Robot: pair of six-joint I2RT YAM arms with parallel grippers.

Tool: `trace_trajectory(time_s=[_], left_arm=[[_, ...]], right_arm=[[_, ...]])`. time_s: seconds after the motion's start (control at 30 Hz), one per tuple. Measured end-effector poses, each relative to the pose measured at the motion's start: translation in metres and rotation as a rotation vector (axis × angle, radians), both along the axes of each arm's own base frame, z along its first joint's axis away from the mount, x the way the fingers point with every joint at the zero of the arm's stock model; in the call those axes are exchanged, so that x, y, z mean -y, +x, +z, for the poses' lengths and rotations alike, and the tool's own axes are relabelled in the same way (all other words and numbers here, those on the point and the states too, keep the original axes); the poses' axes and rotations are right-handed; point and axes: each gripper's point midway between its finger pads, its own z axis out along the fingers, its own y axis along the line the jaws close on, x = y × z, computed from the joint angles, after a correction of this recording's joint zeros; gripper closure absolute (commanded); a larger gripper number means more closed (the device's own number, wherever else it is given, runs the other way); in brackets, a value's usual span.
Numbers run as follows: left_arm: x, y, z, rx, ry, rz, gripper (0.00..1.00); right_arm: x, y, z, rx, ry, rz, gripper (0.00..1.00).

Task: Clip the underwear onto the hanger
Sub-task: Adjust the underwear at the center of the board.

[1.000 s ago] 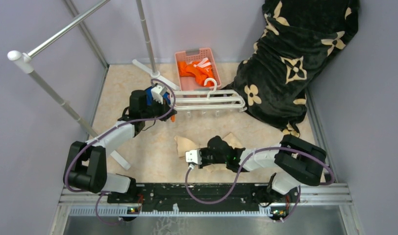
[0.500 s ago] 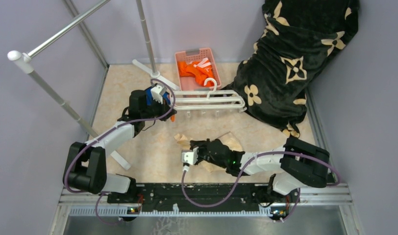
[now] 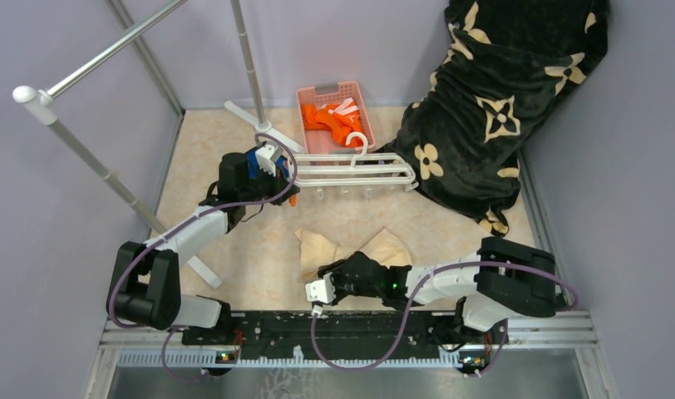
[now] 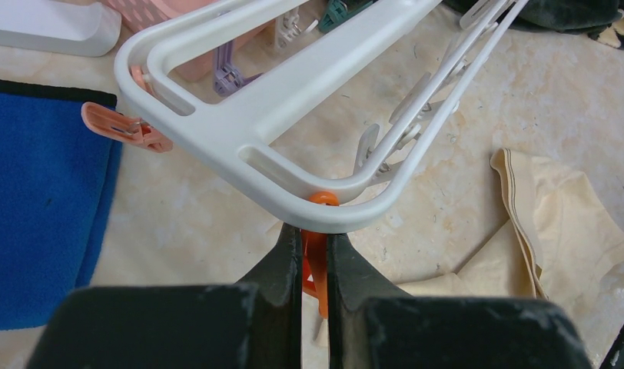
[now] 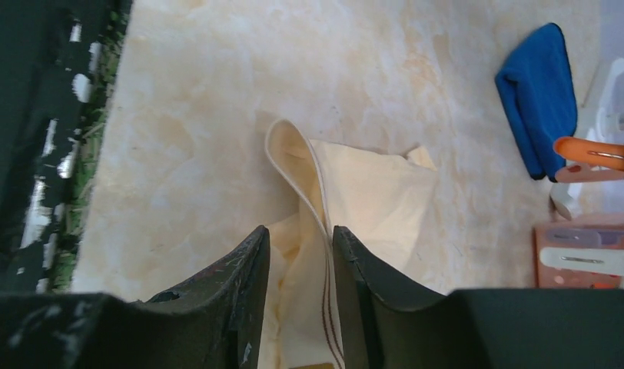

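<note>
The white hanger (image 3: pixel 351 170) is held up above mid-table, its corner close up in the left wrist view (image 4: pixel 255 138). My left gripper (image 4: pixel 314 231) is shut on an orange clip (image 4: pixel 315 257) that dangles from that corner; from above this gripper (image 3: pixel 286 189) sits at the hanger's left end. The pale beige underwear (image 3: pixel 390 247) lies crumpled on the table nearer the front. My right gripper (image 3: pixel 330 270) is low at its near-left edge. In the right wrist view the jaws (image 5: pixel 300 234) stand open, with the underwear's (image 5: pixel 363 192) raised waistband fold running between the fingers.
A pink basket (image 3: pixel 334 96) with orange clothes stands behind the hanger. A black flowered blanket (image 3: pixel 492 100) fills the back right. Grey rack poles (image 3: pixel 247 50) rise at the back left. A blue folded cloth (image 4: pixel 40 200) lies left of the hanger.
My right gripper has drawn back toward the near edge and its jaws have parted. The underwear has settled lower and wider on the table. The left arm has not moved.
</note>
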Motion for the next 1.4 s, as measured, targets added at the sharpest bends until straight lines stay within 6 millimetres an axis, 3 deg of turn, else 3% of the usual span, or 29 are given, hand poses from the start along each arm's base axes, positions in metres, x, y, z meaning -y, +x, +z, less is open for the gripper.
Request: trace_trajectory(time_s=[0.23,0.47,0.67,1.0,1.2,1.4], left_arm=[[0.0,0.0,0.0,0.0,0.001,0.001,1.0],[0.0,0.0,0.0,-0.001,0.001,0.001,1.0],[0.0,0.0,0.0,-0.001,0.001,0.0,1.0],[0.0,0.0,0.0,-0.001,0.001,0.0,1.0],[0.0,0.0,0.0,-0.001,0.001,0.0,1.0],[0.0,0.0,0.0,-0.001,0.001,0.0,1.0]], right_arm=[[0.005,-0.019,0.006,-0.113,-0.017,0.066,0.54],[0.001,-0.009,0.019,-0.188,-0.002,0.075,0.45],[-0.008,0.003,0.017,-0.251,-0.032,0.093,0.43],[-0.006,0.015,-0.011,-0.328,-0.09,0.101,0.47],[-0.008,0.017,-0.021,-0.332,-0.097,0.106,0.54],[-0.01,0.023,-0.018,-0.325,-0.072,0.103,0.66]])
